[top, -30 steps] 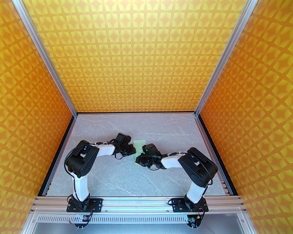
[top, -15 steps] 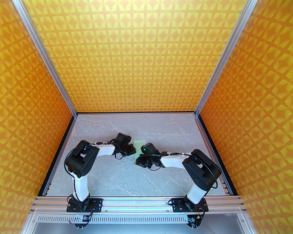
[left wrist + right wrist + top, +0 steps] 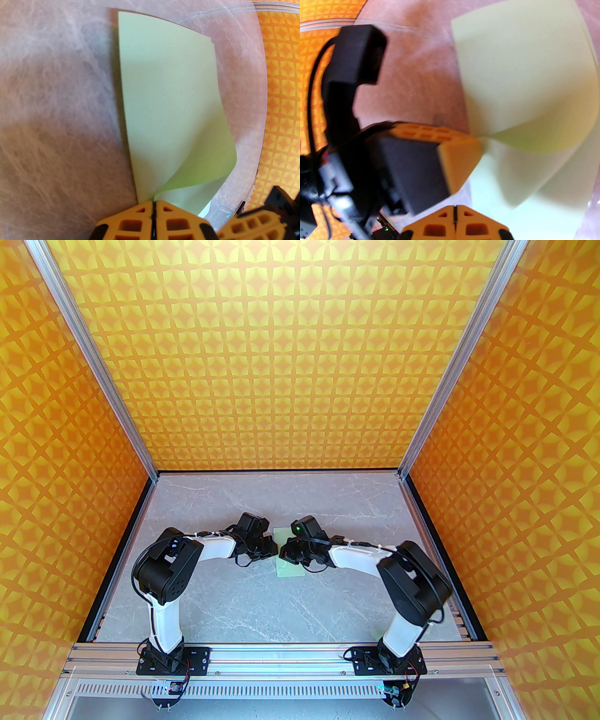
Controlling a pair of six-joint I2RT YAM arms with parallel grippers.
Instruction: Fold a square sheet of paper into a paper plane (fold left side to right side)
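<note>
Centrally on marbled table (image 3: 234, 596), orange walls (image 3: 300, 357) around; sheet of paper (image 3: 168, 93) in left end effector (image 3: 153, 202); right end effector (image 3: 454, 207) closed.

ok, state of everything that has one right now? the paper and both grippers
sheet of paper: on the table, folded over loosely, the fold bulging, not creased flat.
left gripper: jaws shut, pinching the sheet's edge.
right gripper: jaws shut, at the sheet; can't tell whether it grips it.
</note>
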